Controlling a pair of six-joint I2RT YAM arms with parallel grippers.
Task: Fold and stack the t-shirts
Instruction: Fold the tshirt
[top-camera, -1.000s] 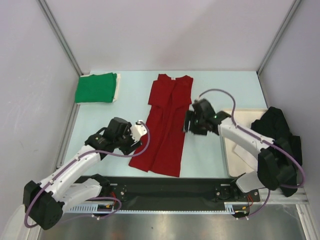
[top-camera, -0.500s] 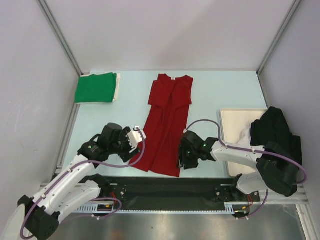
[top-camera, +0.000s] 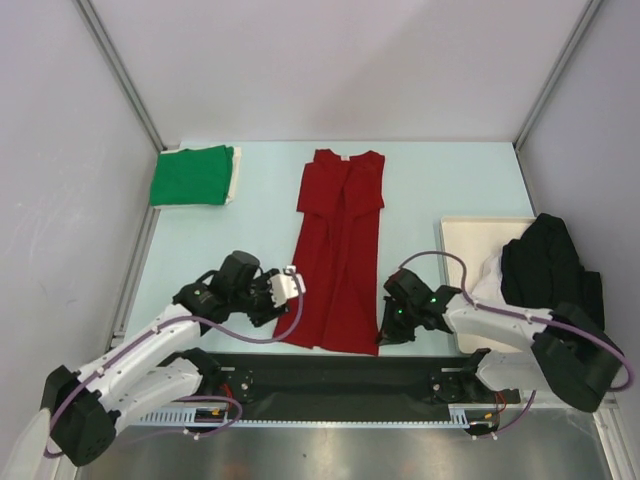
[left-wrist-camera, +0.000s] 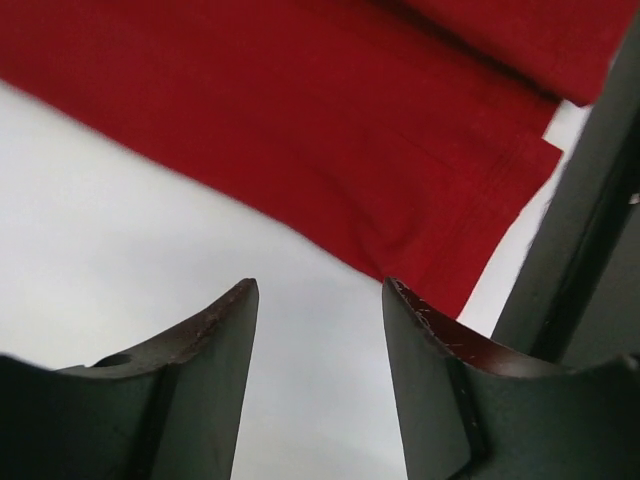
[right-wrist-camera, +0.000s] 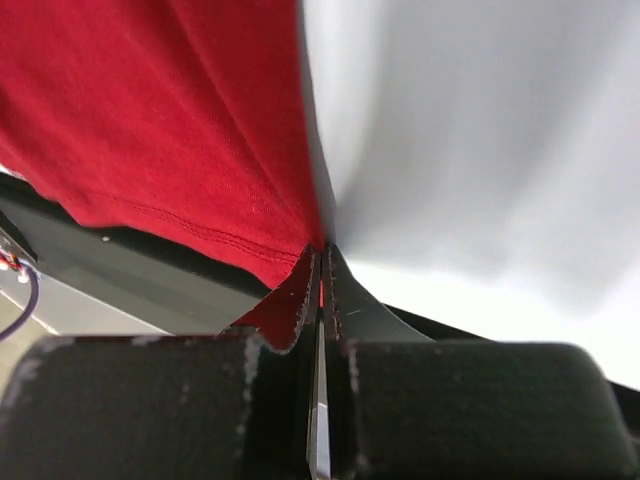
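The deep red t-shirt (top-camera: 335, 260) lies in a long narrow fold down the middle of the table, neck label at the far end. The bright green t-shirt (top-camera: 192, 175) sits folded at the back left. My left gripper (top-camera: 290, 290) is low beside the red shirt's near left hem corner. In the left wrist view this gripper (left-wrist-camera: 320, 300) is open over bare table, the red cloth (left-wrist-camera: 350, 130) just ahead of its fingertips. My right gripper (top-camera: 385, 335) is at the near right hem corner. In the right wrist view it (right-wrist-camera: 322, 260) is shut on the red hem (right-wrist-camera: 170, 120).
A flat cream board (top-camera: 470, 250) lies at the right, with a black garment (top-camera: 550, 265) heaped over its right side. A black strip (top-camera: 340, 375) runs along the near table edge just below the red hem. Grey walls enclose the table on three sides.
Both arms came down to the red shirt's near hem. The right gripper moved from the shirt's mid right edge to the near right corner and closed on it. The left jaws narrowed.
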